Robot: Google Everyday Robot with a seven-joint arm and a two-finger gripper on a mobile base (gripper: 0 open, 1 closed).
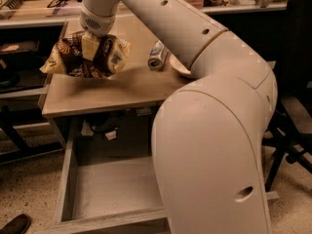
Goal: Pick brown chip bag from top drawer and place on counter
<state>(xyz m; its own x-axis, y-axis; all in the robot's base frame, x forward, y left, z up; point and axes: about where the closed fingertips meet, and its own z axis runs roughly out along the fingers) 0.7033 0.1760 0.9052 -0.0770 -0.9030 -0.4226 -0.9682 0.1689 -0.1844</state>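
My gripper is opening around the brown chip bag, a crinkly dark brown bag with pale yellow ends. The bag is just above the left part of the counter, a beige tabletop. The top drawer stands pulled open below the counter's front edge, and a dark item with white tags lies at the back of its grey inside. My large white arm covers the right side of the counter and of the drawer.
A crushed silver drink can lies on the counter right of the bag, next to a pale bowl half hidden by my arm. A long cluttered shelf runs behind. A dark chair stands at the right. A shoe shows at bottom left.
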